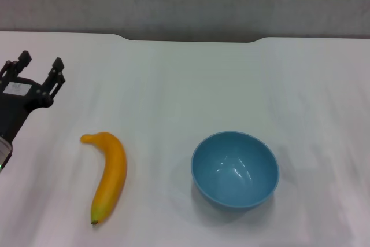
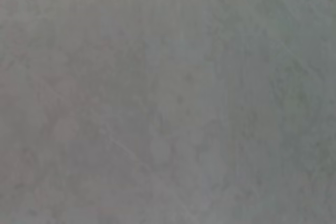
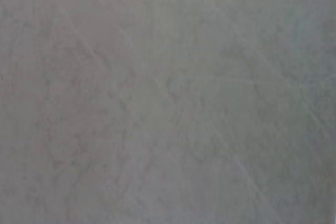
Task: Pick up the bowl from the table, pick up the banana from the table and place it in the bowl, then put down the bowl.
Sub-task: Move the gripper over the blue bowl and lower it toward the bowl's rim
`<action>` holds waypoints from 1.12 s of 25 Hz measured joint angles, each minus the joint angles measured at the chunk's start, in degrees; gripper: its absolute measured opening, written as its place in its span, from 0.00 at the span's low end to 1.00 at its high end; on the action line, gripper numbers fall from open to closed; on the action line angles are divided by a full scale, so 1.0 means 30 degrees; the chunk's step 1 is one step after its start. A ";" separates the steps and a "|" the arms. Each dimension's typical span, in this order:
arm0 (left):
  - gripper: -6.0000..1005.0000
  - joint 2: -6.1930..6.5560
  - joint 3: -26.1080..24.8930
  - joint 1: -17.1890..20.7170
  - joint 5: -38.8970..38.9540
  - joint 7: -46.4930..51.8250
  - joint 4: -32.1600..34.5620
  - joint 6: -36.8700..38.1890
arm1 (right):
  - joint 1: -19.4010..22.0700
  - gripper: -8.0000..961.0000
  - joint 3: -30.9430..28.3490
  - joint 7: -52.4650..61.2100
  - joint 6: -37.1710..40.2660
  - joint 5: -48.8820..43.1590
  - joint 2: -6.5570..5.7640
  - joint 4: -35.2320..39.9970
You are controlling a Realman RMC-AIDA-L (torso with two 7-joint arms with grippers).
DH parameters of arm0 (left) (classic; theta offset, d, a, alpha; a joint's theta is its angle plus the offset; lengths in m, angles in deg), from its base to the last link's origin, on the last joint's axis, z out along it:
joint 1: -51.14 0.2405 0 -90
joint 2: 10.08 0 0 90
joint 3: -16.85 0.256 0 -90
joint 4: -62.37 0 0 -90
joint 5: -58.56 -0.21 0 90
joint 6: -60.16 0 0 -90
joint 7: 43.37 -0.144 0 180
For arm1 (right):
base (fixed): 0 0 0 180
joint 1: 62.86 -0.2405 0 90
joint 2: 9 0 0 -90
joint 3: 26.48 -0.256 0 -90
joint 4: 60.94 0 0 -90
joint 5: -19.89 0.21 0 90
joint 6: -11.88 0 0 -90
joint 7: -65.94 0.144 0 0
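The light-blue bowl (image 1: 235,169) stands upright and empty on the white table (image 1: 185,85), right of centre near the front. The yellow-orange banana (image 1: 107,175) lies to its left, its greenish tip toward the front. My left gripper (image 1: 39,67) is open and empty at the table's left edge, behind and to the left of the banana, well apart from it. My right gripper is out of view. Both wrist views show only the grey wall.
The table's far edge has a shallow notch (image 1: 193,40) with a grey wall behind it. Nothing else stands on the table.
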 joint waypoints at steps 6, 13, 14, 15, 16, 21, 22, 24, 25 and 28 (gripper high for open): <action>0.70 0.0174 0.0043 0.0942 -0.1711 0.1171 -0.3626 0.2110 | -0.0054 0.93 -0.0231 0.0223 -0.1954 -0.0153 -0.0559 -0.1828; 0.69 0.0256 -0.0016 0.3224 -0.4335 0.3042 -1.2512 1.2480 | -0.0179 0.93 -0.1486 -0.0431 -0.7343 -0.0195 -0.2759 -0.5617; 0.69 0.0240 0.0074 0.3425 -0.4512 0.3301 -1.3300 1.3363 | -0.0187 0.93 -0.1919 -0.0744 -0.8489 -0.0214 -0.3064 -0.6302; 0.69 0.0242 0.0162 0.3559 -0.4607 0.3575 -1.3971 1.4134 | -0.0188 0.93 -0.2413 -0.1120 -0.9703 -0.0198 -0.3237 -0.6833; 0.69 0.0267 0.0311 0.3650 -0.4635 0.3901 -1.4634 1.5327 | -0.0188 0.93 -0.3055 -0.1703 -1.1232 -0.0210 -0.3373 -0.7412; 0.69 0.0401 0.0657 0.3811 -0.4667 0.4517 -1.7379 2.0754 | 0.0230 0.93 -0.8352 -0.6448 -1.9084 -0.0204 -0.3151 -1.0088; 0.69 0.0401 0.0688 0.3902 -0.4669 0.4493 -1.7677 2.1086 | 0.0401 0.93 -0.9531 -0.7594 -2.0419 -0.0207 -0.2889 -1.0572; 0.69 0.0388 0.0765 0.4197 -0.4685 0.4432 -1.8283 2.1170 | 0.0853 0.92 -1.1869 -0.9785 -2.2502 -0.0235 -0.2255 -1.1667; 0.69 0.0379 0.0820 0.4375 -0.4717 0.4427 -1.8634 2.1102 | 0.1149 0.92 -1.3073 -1.0961 -2.3528 -0.0274 -0.1893 -1.2350; 0.69 0.0383 0.1008 0.4782 -0.4852 0.4428 -1.9567 2.0984 | 0.2062 0.92 -1.6757 -1.3276 -2.6782 -0.1487 -0.0644 -1.4708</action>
